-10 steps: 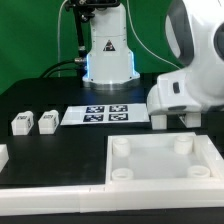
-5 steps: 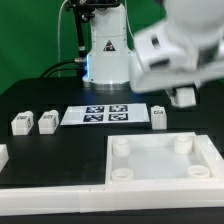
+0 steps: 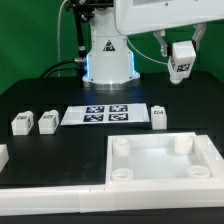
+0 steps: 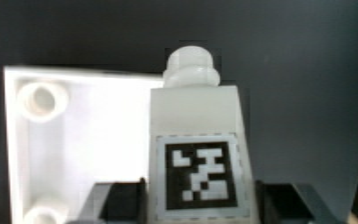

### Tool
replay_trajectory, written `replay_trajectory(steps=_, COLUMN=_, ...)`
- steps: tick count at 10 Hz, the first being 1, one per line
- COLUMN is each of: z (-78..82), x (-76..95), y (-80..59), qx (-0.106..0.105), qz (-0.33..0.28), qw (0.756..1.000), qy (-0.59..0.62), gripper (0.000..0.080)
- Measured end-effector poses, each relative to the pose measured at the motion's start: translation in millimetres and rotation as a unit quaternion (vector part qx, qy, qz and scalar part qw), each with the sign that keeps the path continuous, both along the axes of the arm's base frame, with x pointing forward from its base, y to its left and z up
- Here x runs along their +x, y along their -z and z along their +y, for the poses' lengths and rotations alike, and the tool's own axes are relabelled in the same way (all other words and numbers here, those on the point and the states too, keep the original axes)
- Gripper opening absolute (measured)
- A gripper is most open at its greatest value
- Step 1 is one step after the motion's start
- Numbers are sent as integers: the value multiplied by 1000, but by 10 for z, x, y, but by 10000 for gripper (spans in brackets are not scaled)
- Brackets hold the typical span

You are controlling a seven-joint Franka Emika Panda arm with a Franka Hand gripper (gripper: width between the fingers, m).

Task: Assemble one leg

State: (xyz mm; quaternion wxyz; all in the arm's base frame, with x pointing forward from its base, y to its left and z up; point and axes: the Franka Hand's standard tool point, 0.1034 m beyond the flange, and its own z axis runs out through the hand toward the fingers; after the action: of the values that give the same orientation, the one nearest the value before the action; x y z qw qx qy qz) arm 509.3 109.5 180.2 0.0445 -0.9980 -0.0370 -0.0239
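We see the gripper (image 3: 181, 50) high up at the far side, toward the exterior view's right, fingers clamped on the leg (image 3: 181, 66). The leg is off the table, hanging in the air, tag face toward the exterior camera. In the wrist view, the dark fingers (image 4: 119, 205) press the leg's flat sides at the tagged end. The narrow rounded peg end sticks out free beyond the grip, with the panel (image 4: 69, 130) in view behind it. We read the hold as firm and centred, with no visible tilt.

In the exterior view the panel sits near, on that view's right. Its round corner sockets (image 3: 122, 148) are empty as far as we can see. The marker board (image 3: 105, 114) lies mid-table. Another leg (image 3: 158, 116) stands just beside the board's end on the exterior view's right, and a leg pair (image 3: 46, 122) sits well apart on the exterior view's left.

Handling, our judgement:
- **Feel:** it is a small hard plastic post, light and stiff, and won't deform under the pads.
- **Slip risk:** the smooth faces look slippery, so it could twist in the grip if the peg catches a socket rim.
- **Where to hold:** best is what we see now, across the two flat opposite sides of the square body. That keeps clear of the peg so that end can enter a socket.
- **Weak spot:** not fragile overall, but the thin peg is the weak spot under side load.
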Motion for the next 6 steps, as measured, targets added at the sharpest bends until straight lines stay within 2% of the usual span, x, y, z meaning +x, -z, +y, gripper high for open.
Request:
replay_trajectory(steps=1, z=-8, x=13, y=-5, qx=2, qz=-43, qw=999, qy=2, gripper=291)
replay_trajectory(steps=2, z=-56, x=95, y=3, qx=4, qz=-106, qw=994, qy=1, gripper=291)
replay_trajectory(steps=3, z=-232, x=276, y=35, qx=-5, qz=-149, qw=989, qy=-15, gripper=291)
replay_trajectory(steps=4, z=-360, x=530, y=-21, qx=-6, qz=-181, qw=983, qy=-14, gripper=291)
replay_trajectory(steps=5, z=-363, x=812, y=-144, qx=-2, qz=-238, qw=971, qy=-13, gripper=291)
replay_trajectory(steps=6, z=-289, x=920, y=-121, qx=7, qz=-289, qw=957, qy=-3, gripper=291)
